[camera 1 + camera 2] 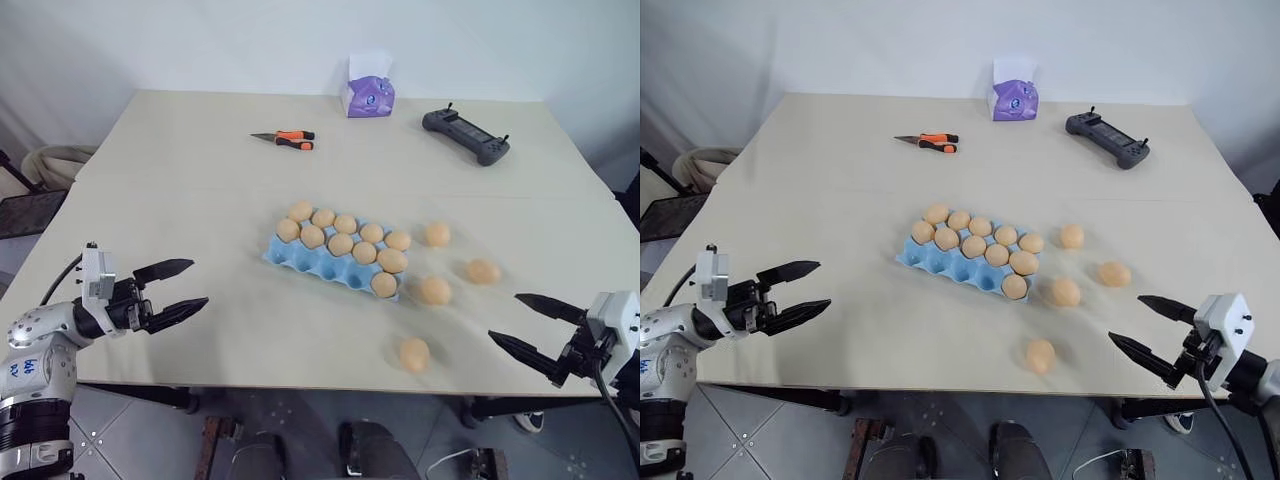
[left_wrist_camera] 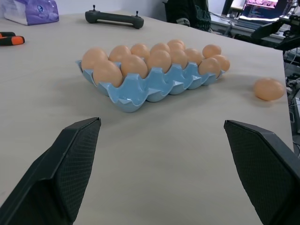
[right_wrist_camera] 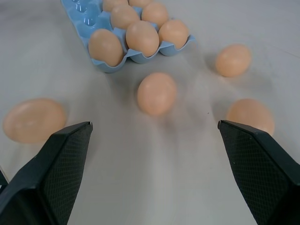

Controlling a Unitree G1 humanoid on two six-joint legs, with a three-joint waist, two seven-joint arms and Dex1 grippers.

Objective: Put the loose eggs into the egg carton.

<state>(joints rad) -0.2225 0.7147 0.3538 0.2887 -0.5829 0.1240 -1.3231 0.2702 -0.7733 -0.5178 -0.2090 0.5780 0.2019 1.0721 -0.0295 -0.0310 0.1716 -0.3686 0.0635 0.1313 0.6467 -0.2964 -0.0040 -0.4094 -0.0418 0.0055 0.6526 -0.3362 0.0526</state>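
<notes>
A pale beige bench (image 1: 180, 180) is standing against a plain white wall, filling most of the head views. At the lower right of the frame the right tool (image 1: 522, 324) is hovering just off the bench's near edge with its two black fingers spread wide and nothing between them. At the lower left, the left tool (image 1: 176, 290) is likewise hanging released and empty, aimed across the bench toward the middle.

Nearest the right tool, four loose eggs are lying on the bare bench: one (image 1: 414, 354) low and centre-right by the near edge, one (image 1: 434, 290) just beside the carton's right end, one (image 1: 483, 271) further right, and one (image 1: 436, 234) above those. None is touching a tool.

Left of them, in the middle of the frame, the egg carton (image 1: 300, 262) is sitting with eggs filling its two far rows, about ten of them, while its near row of blue cups is showing empty but for one egg at the right end.

Beyond, in the upper part of the frame, orange-handled pliers (image 1: 285, 139), a purple tissue box (image 1: 368, 96) and a dark handheld controller (image 1: 465, 135) are lying well apart from the work.

By this look, no loose egg is being carried; all four are waiting to be placed, and the open near row seems to be offering room for them.
</notes>
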